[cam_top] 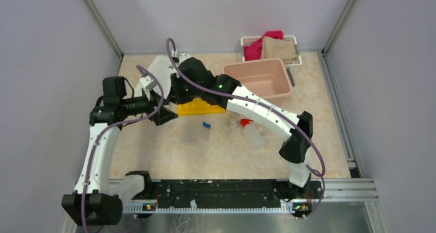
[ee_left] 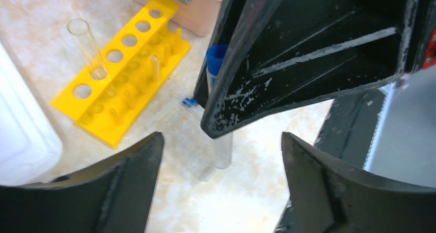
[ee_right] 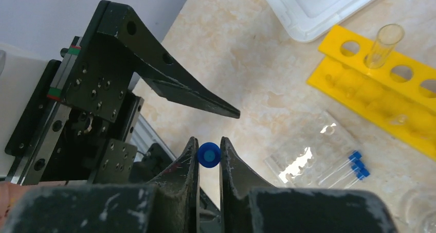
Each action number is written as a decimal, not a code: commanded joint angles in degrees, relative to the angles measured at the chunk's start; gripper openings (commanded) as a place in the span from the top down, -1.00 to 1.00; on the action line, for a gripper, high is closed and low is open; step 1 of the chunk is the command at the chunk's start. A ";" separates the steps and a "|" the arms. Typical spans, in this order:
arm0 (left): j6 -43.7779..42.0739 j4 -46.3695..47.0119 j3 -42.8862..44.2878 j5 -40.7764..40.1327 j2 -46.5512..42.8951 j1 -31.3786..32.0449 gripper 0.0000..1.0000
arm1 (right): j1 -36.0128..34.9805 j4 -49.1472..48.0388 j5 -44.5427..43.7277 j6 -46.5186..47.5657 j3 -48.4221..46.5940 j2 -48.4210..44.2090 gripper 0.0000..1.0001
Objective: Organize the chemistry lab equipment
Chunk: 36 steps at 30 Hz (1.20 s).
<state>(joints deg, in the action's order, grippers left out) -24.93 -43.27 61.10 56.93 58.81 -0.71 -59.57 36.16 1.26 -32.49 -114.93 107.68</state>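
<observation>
Pinching blue-capped tube (ee_right: 209,156), right end effector (ee_right: 209,144) hovers.

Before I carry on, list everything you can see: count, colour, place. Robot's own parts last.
yellow rack: one, yellow, mid-table
open tube: one, clear, standing in the yellow rack
clear rack: one, clear, near side of the yellow rack
blue-capped tubes: about three, clear, lying at the clear rack
squeeze bottle: one, white with red nozzle, right of the clear rack
clear glassware: count unclear, beside the squeeze bottle
pink tub: one, pink, far right
lid: one, white, far left
basket: one, white, far right corner, holding red and tan cloths
left hand: open, beside the right hand
right hand: shut on one blue-capped tube
</observation>
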 commanded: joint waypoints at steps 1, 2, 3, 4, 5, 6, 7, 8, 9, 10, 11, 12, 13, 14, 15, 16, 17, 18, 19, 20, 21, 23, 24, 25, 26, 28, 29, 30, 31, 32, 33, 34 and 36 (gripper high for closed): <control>2.99 2.17 -0.38 -1.93 0.09 0.25 -0.97 | 0.11 1.51 -6.06 4.09 -2.70 -2.03 1.00; 5.10 4.14 -0.73 -4.55 0.15 0.16 -0.98 | 0.22 1.25 -7.85 4.89 -0.45 -3.33 1.00; 7.83 5.56 -0.88 -8.14 0.11 0.15 -0.98 | 0.24 0.50 -9.42 5.77 1.98 -4.74 1.00; 9.58 6.86 -1.08 -10.76 0.24 0.07 -0.98 | 0.24 -0.64 -11.14 6.75 4.71 -6.28 1.00; 10.58 7.84 -1.19 -13.18 0.58 -0.08 -0.98 | 0.24 -1.97 -12.82 7.75 7.99 -7.83 1.00; 11.49 8.50 -1.18 -15.57 1.25 -0.36 -0.98 | 0.24 -3.63 -14.37 8.73 11.28 -9.47 1.00; 12.27 8.70 -0.85 -17.24 2.15 -0.75 -0.98 | 0.29 -5.42 -15.80 9.28 14.93 -10.77 1.00; 12.88 8.66 -0.48 -18.34 3.18 -1.51 -0.98 | 0.29 -7.16 -16.62 9.93 18.31 -12.18 1.00; 13.68 8.56 -0.15 -19.22 4.30 -2.29 -0.98 | 0.31 -9.07 -16.89 10.57 21.44 -13.26 1.00; 14.51 8.55 0.11 -19.94 5.34 -3.13 -0.98 | 0.23 -11.63 -17.04 10.92 24.40 -14.03 1.00; 15.19 8.52 0.23 -20.09 6.54 -4.08 -0.98 | 0.25 -13.61 -17.02 11.32 26.89 -14.78 1.00; 15.58 8.59 0.12 -19.99 7.17 -4.97 -0.98 | 0.25 -15.81 -16.81 11.45 29.40 -15.26 1.00; 15.87 8.80 0.03 -19.86 7.69 -5.74 -0.98 | 0.24 -18.02 -16.59 11.67 31.48 -15.44 1.00; 16.07 8.92 -0.08 -19.84 8.14 -6.30 -0.98 | 0.22 -20.05 -16.49 11.88 33.11 -15.42 1.00; 16.15 9.01 -0.10 -19.90 8.48 -6.83 -0.98 | 0.24 -22.23 -16.46 12.03 35.04 -15.08 1.00; 16.29 9.07 -0.23 -19.91 8.81 -7.31 -0.98 | 0.24 -24.54 -16.73 12.45 36.48 -14.62 1.00; 16.29 9.10 -0.27 -19.92 8.98 -7.75 -0.98 | 0.19 -27.24 -17.20 12.99 37.73 -14.09 1.00; 16.25 9.13 -0.35 -19.85 9.11 -8.11 -0.98 | 0.24 -29.98 -17.66 13.52 39.01 -13.55 1.00; 16.11 9.08 -0.32 -19.94 9.22 -8.42 -0.98 | 0.23 -32.50 -18.00 14.16 39.83 -12.70 1.00; 16.04 9.04 -0.32 -20.05 9.22 -8.69 -0.98 | 0.27 -34.69 -18.18 14.84 40.30 -11.79 1.00; 15.98 8.85 -0.29 -20.20 9.22 -8.78 -0.98 | 0.25 -35.59 -18.40 15.23 40.30 -10.61 1.00; 15.96 8.69 -0.29 -20.53 9.13 -8.97 -0.98 | 0.20 -38.42 -18.25 16.11 39.34 -8.10 1.00; 15.96 8.46 -0.28 -20.81 9.27 -9.07 -0.98 | 0.12 -38.66 -18.43 16.48 38.51 -6.72 1.00; 16.01 8.15 -0.26 -21.02 9.42 -9.19 -0.98 | 0.08 -38.90 -18.80 16.87 37.61 -5.52 1.00; 16.05 8.05 -0.34 -21.02 9.54 -9.38 -0.98 | 0.03 -39.28 -19.02 17.23 36.97 -4.38 1.00; 16.00 7.98 -0.80 -20.74 9.81 -9.72 -0.98 | -0.04 -41.22 -19.60 18.02 36.66 -2.70 1.00; 15.97 8.05 -0.99 -20.60 9.98 -9.95 -0.98 | -0.06 -42.08 -19.81 18.26 36.68 -1.99 1.00; 15.96 8.03 -1.06 -20.55 10.13 -10.15 -0.98 | -0.08 -42.55 -20.24 18.51 36.44 -1.29 1.00; 15.96 8.02 -1.03 -20.34 10.30 -10.44 -0.98 | -0.10 -42.95 -20.54 18.59 36.16 -0.49 1.00; 15.96 8.02 -0.99 -20.05 10.56 -10.60 -0.98 | -0.08 -43.57 -20.83 18.88 36.17 0.25 1.00; 15.96 8.05 -0.91 -19.69 10.62 -10.83 -0.98 | -0.10 -44.17 -21.23 19.37 36.16 0.81 1.00; 15.96 8.03 -0.82 -18.96 10.71 -11.00 -0.98 | -0.11 -44.58 -21.74 19.61 36.10 1.40 1.00; 16.09 8.36 -0.81 -18.32 10.76 -11.32 -0.98 | -0.11 -45.15 -22.44 20.10 35.82 2.40 1.00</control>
<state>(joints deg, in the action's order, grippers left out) -9.58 -35.92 60.60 36.69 69.25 -11.25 -59.46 -3.20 -18.31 -14.48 -75.55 108.86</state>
